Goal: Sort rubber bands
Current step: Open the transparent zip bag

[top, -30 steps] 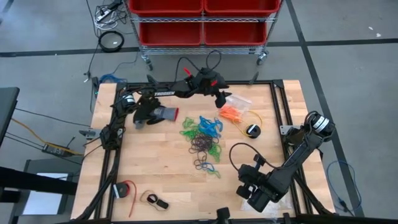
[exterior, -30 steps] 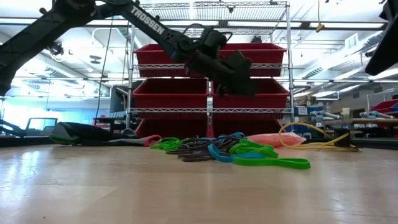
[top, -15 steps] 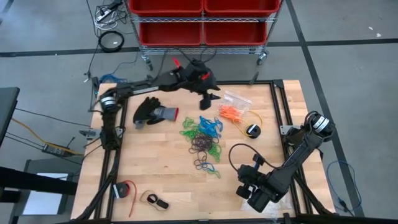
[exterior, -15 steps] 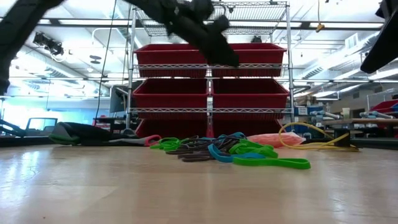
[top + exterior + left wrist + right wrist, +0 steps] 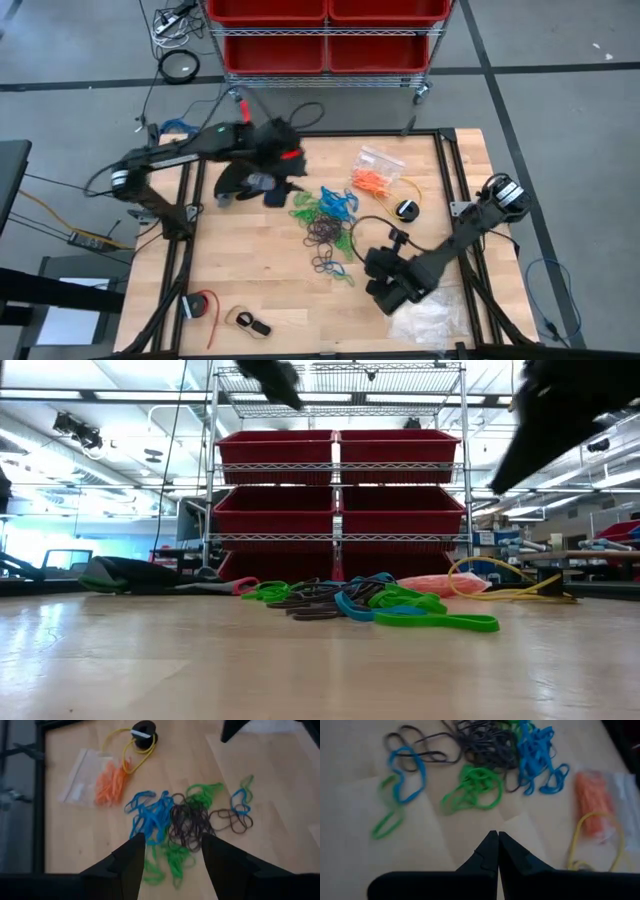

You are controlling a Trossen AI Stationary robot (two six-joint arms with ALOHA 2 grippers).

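- The rubber bands [image 5: 325, 222] lie in a loose mixed heap near the middle of the table [image 5: 250, 280], with green, blue and dark loops tangled together and touching.
- The orange bands [image 5: 371, 181] form the one group that looks set apart: they lie in a bunch just beyond the heap, on the side toward the red bins [image 5: 325, 50], against a clear plastic bag [image 5: 383, 161].
- A few stray loops, blue, green and dark, trail from the heap toward the near edge of the table.
- By this showing the sorting is at an early stage: one colour appears separated, while green, blue and dark bands are left to be pulled apart.
- The left gripper [image 5: 172, 851] hangs above the heap's far-left side with its fingers spread and nothing between them.
- The right gripper [image 5: 498, 851] hovers over the table on the heap's near-right side, fingers pressed together and empty, pointing at the bands.
- A yellow cable [image 5: 400, 197] curls beside the orange bunch to a small black reel [image 5: 407, 209].
- A dark glove [image 5: 243, 180] lies to the left of the heap, partly under the left arm.
- A second clear bag [image 5: 432, 318] sits at the table's near right corner, well apart from the heap.
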